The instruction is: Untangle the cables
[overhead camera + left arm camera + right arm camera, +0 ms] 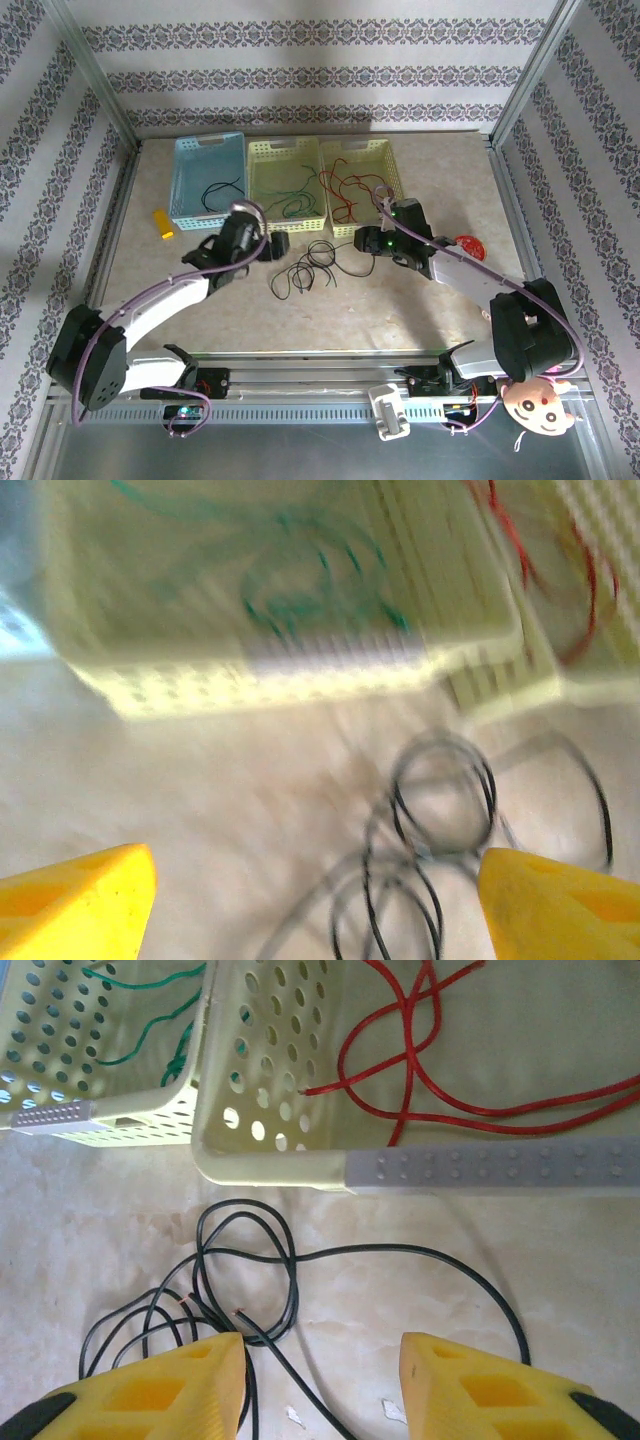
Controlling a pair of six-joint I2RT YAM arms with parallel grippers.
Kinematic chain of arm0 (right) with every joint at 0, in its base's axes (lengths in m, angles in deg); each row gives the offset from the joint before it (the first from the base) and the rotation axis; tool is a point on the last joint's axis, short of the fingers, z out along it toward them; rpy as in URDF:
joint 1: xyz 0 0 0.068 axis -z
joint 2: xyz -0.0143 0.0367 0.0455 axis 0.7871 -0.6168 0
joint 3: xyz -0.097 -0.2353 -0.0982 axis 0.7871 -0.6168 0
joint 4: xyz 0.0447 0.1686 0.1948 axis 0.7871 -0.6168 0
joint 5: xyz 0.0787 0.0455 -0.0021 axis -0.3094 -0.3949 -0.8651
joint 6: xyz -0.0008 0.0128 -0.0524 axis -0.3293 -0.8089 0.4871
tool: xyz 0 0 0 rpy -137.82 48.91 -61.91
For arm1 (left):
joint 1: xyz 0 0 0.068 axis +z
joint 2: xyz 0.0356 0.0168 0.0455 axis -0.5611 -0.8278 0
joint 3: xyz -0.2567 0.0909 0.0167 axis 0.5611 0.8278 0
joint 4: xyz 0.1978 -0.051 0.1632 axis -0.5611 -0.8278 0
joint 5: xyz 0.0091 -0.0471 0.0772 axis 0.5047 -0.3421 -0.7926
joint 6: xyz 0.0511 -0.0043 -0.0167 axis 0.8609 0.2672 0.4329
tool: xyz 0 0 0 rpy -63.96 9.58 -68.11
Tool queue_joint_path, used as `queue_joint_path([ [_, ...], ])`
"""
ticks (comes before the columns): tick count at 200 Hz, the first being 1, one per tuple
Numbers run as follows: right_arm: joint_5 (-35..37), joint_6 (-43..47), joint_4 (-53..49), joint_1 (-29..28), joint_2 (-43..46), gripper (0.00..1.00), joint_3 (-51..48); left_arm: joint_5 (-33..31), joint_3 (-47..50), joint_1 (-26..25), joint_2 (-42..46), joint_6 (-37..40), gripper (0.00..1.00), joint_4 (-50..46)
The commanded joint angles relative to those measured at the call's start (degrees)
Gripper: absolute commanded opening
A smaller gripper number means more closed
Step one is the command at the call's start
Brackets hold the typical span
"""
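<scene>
Right gripper (322,1345), two yellow fingers (170,1390) parted and released, hangs over one tangle of black cables (250,1270) on the counter (560,1250). The left gripper (318,865) is likewise spread and empty, with the same tangle between and beyond its fingers. Three baskets stand side by side beyond:
- one blue basket (210,140) holding a black cable (215,190)
- one pale yellow middle basket (285,146) holding green cables (290,195)
- one pale yellow right basket (360,146) holding red cables (350,190)

How many strands make up the tangle cannot be told.
</scene>
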Motion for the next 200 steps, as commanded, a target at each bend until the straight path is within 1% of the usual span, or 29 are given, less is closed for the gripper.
queue_joint_path([
  [1, 0.1, 0.3, -0.5, -0.5, -0.9, 0.45, 2.1, 1.8, 0.8, -4.2, -3.0, -4.2, 0.83, 0.7],
  [22, 0.2, 0.1, -0.6, -0.5, -1.2, 0.45, 2.3, 1.2, 1.0, -7.1, -6.6, -5.5, 0.81, -1.0],
  [36, 0.4, -0.2, -0.7, -0.5, -1.1, 0.45, 2.2, -1.6, 0.2, -8.9, -8.6, -6.2, 0.78, -4.3],
  [59, 0.9, -0.2, -0.7, -0.5, -0.5, 0.45, 1.4, -6.2, -0.1, -11.2, -10.5, -6.5, 0.70, -7.0],
  [86, 1.2, -0.1, -1.1, -0.5, -0.2, 0.45, 1.0, -7.3, -0.2, -12.2, -11.7, -7.1, 0.63, -7.9],
  [143, 1.6, -0.1, -1.1, -0.4, -0.1, 0.45, 1.1, -6.5, -0.2, -13.6, -14.8, -7.4, 0.34, -8.4],
  [158, 1.5, -0.3, -0.9, -0.4, -0.4, 0.45, 1.1, -6.8, -0.8, -13.7, -16.0, -7.4, 0.27, -9.2],
  [173, 1.2, -0.3, -0.7, -0.4, -0.6, 0.45, 1.2, -8.1, -1.9, -13.8, -16.6, -7.6, 0.18, -10.9],
  [180, 1.3, -0.3, -0.7, -0.4, -0.6, 0.45, 1.2, -10.5, -2.7, -14.0, -16.5, -7.9, 0.10, -12.6],
  [189, 1.6, -0.2, -0.8, -0.4, -0.5, 0.45, 1.2, -17.8, -4.4, -15.0, -15.4, -9.1, 0.00, -16.8],
  [200, 2.0, -0.3, -0.8, -0.3, -0.4, 0.45, 1.1, -29.1, -6.9, -17.6, -13.2, -10.8, 0.00, -22.2],
])
